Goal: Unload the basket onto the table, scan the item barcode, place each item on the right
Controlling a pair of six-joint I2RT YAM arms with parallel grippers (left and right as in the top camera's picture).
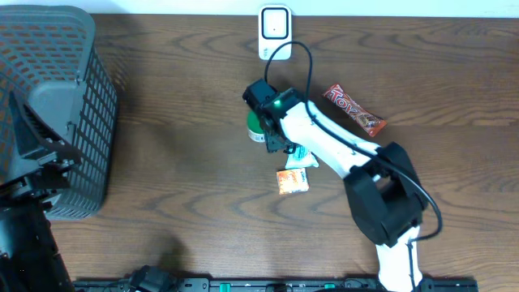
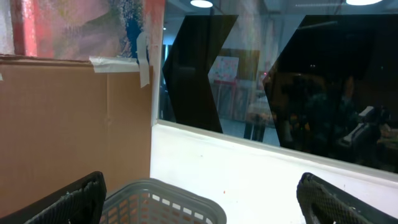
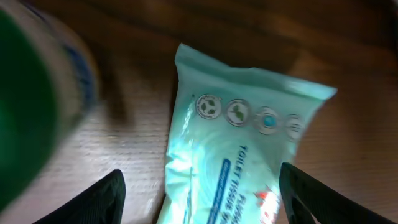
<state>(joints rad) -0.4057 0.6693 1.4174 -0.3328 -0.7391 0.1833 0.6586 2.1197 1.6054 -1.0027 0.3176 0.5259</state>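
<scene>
A pale green toilet tissue pack [image 3: 239, 155] lies flat on the wooden table, and my right gripper [image 3: 202, 199] stands open astride it, a dark finger [image 3: 93, 202] on each side with a gap showing on the left. From overhead, the right gripper [image 1: 280, 138] hangs over the pack [image 1: 302, 156], which the arm largely hides. A green-capped container [image 1: 256, 126] stands just left of it, and it is a blur at the left edge of the right wrist view [image 3: 31, 106]. The white scanner [image 1: 275, 31] sits at the table's far edge. My left gripper [image 2: 202, 205] is open and holds nothing.
A grey mesh basket [image 1: 57, 105] fills the left end of the table, its rim [image 2: 161, 196] below the left fingers. An orange packet [image 1: 293, 180] lies near the tissue pack. A red candy bar [image 1: 354, 110] lies to the right.
</scene>
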